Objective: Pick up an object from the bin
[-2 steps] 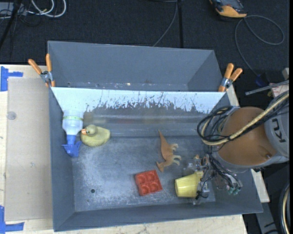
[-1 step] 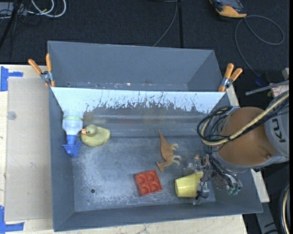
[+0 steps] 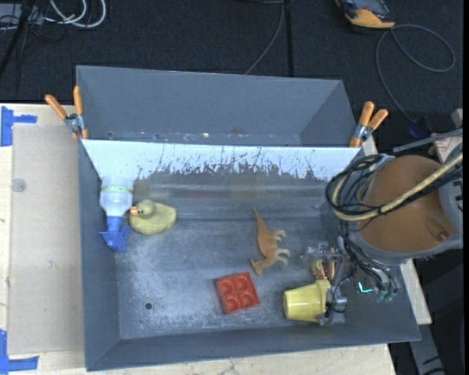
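Note:
My gripper (image 3: pixel 328 290) is low in the bin's front right corner, at the right end of a yellow cup (image 3: pixel 303 302) that lies on its side. It is open: one finger shows just behind the cup's rim and the other at its front right edge. A red square brick with studs (image 3: pixel 237 293) lies on the floor left of the cup. An orange toy dinosaur (image 3: pixel 267 244) stands behind and to the left of the gripper.
A yellow rubber duck (image 3: pixel 152 218) and a blue and white bottle-like toy (image 3: pixel 115 212) sit against the left wall. The arm's brown cover and looped cables hang over the bin's right rim.

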